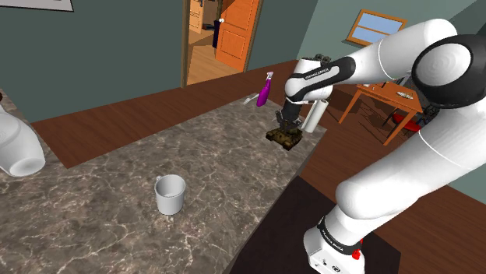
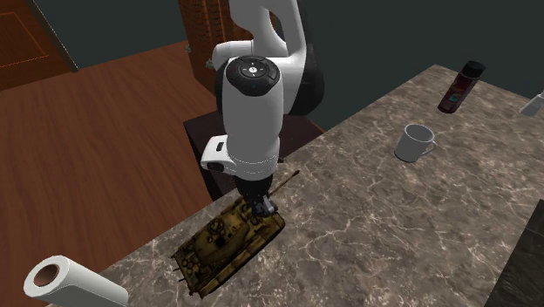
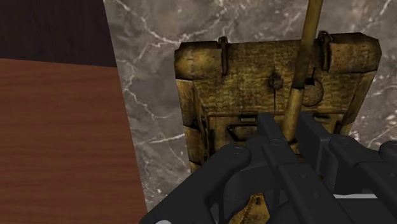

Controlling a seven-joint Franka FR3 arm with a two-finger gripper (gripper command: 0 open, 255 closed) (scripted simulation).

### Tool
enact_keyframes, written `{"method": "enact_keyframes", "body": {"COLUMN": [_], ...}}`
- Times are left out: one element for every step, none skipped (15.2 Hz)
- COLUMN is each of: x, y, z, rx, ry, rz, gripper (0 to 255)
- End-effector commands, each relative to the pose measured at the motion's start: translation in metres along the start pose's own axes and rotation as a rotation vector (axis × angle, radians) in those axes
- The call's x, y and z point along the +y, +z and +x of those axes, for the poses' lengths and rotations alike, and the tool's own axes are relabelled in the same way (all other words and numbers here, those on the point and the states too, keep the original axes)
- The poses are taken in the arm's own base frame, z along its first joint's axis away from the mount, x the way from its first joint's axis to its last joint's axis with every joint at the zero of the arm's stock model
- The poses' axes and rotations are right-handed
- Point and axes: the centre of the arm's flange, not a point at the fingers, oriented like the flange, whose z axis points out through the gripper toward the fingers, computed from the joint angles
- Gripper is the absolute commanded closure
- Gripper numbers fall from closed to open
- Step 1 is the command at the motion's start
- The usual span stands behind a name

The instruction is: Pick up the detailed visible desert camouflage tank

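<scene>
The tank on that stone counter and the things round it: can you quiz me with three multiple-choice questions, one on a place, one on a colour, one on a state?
1. Where is the tank?
A. on the wooden floor
B. near the edge of the counter, right under the gripper
C. on a shelf

2. What colour is the spray bottle?
A. purple
B. green
C. orange

3. How does the mug stand?
A. upside down
B. on its side
C. upright, mouth up

Answers:
1 B, the marbled top is under it and the black hand is directly above.
2 A, its body is plainly purple.
3 C, its open mouth faces up.
</scene>
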Motion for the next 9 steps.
{"method": "enact_keyframes", "body": {"x": [-0.001, -0.001, -0.001, -0.001, 0.000, 0.000, 0.000, 0.000, 0.000], "y": [-0.011, -0.016, -0.021, -0.027, -0.032, -0.037, -0.042, -0.048, -0.048], "z": [0.000, 0.000, 0.001, 0.001, 0.001, 0.001, 0.002, 0.002, 0.002], "rx": [0.001, 0.001, 0.001, 0.001, 0.001, 0.001, 0.001, 0.001, 0.001], "ry": [0.000, 0.000, 0.000, 0.000, 0.000, 0.000, 0.000, 0.000, 0.000], "rz": [0.001, 0.001, 0.001, 0.001, 0.001, 0.001, 0.001, 0.001, 0.001], "gripper": [255, 255, 255, 255, 255, 255, 255, 255, 255]}}
